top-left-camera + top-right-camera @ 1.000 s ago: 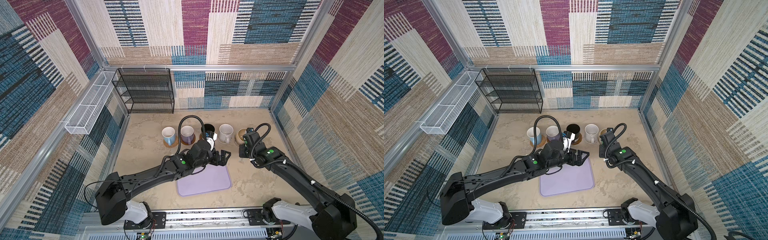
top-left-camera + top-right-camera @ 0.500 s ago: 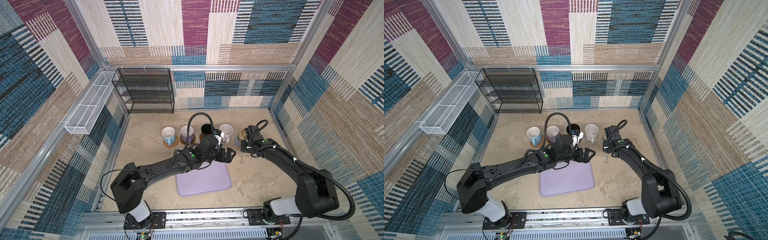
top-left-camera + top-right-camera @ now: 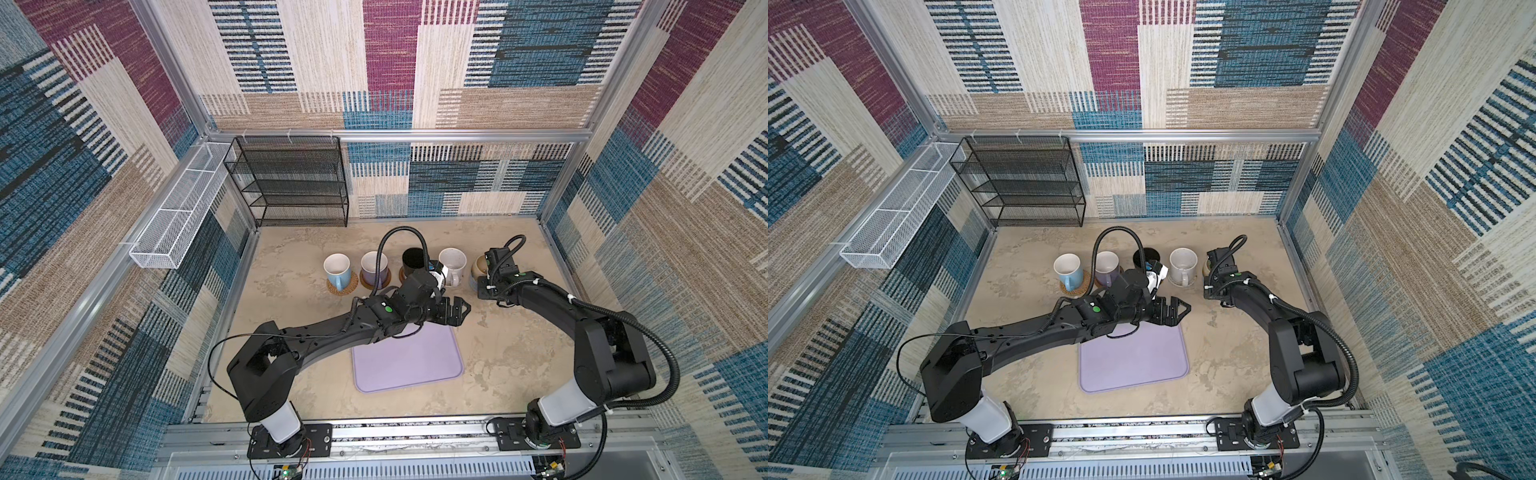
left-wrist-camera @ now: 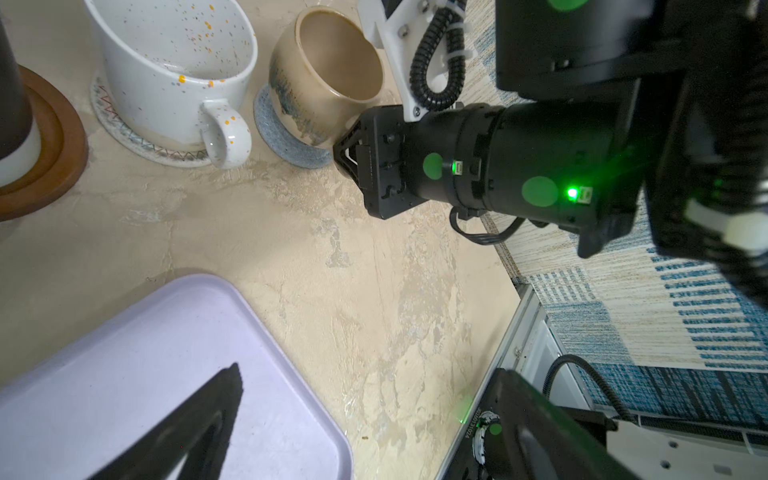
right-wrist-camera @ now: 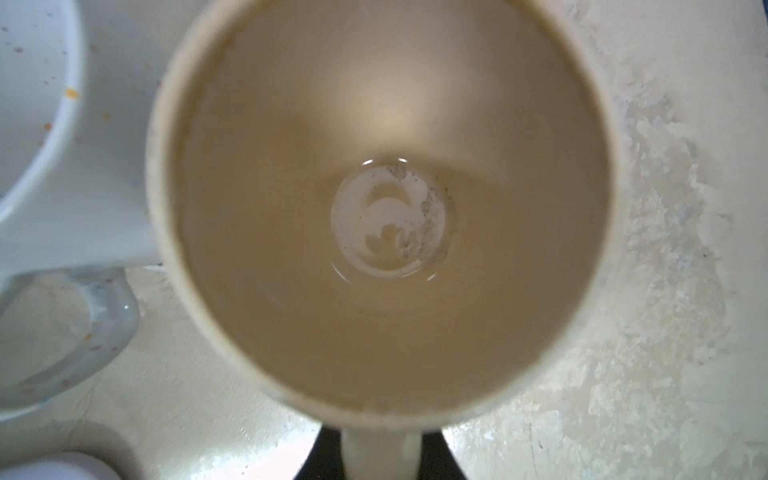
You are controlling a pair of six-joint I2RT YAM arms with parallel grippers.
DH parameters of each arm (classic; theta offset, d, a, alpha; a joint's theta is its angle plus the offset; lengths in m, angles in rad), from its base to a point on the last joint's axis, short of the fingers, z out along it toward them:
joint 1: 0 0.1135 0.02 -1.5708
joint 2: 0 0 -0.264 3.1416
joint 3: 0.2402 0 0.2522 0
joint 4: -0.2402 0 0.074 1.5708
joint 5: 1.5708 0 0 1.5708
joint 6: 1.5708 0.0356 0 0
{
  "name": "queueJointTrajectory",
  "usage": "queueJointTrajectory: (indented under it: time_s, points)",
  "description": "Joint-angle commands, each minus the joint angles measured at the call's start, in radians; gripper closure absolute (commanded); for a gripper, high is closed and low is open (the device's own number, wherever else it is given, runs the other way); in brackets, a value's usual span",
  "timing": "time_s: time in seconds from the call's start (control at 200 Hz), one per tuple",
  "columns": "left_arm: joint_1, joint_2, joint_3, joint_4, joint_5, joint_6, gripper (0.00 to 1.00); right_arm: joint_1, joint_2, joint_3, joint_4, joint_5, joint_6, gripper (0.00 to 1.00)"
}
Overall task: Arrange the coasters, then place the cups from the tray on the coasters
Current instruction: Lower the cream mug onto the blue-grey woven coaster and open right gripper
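Pinching the beige mug (image 5: 374,199) by handle: right pincer (image 5: 380,459).

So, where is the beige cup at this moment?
In both top views the beige cup is at the right end of the row, just above the grey-blue coaster, beside the speckled white cup; the right hand holds its handle.

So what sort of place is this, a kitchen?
Probably a robot test booth, not a home: patterned panels on an aluminium frame, two black arms bolted to a rail, and mugs staged on coasters.
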Motion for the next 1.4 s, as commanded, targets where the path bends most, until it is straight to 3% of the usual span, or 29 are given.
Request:
queueJointTrajectory:
  time_s: [0.0,0.831,0.937,1.172,1.227,1.392]
  points:
    - [0.004,0.007,0.016,0.025,0.018,-0.003,0.01,-0.002,0.010,0.010,0.088,0.029,-0.010,1.00]
    - [0.012,0.051,0.015,0.059,0.021,-0.025,0.01,-0.008,0.030,0.000,0.058,0.012,-0.003,1.00]
    - [0.012,0.051,0.014,0.058,0.021,-0.027,0.01,-0.007,0.060,0.009,0.036,0.016,0.011,0.90]
    - [0.014,0.034,-0.003,0.065,0.007,-0.029,0.01,-0.008,0.070,0.011,0.024,0.029,0.027,0.79]
    - [0.013,0.030,-0.006,0.065,0.003,-0.030,0.01,-0.008,0.065,0.010,0.023,0.035,0.032,0.72]
    - [0.014,0.023,-0.011,0.071,-0.002,-0.031,0.01,-0.007,0.063,0.008,0.017,0.055,0.040,0.68]
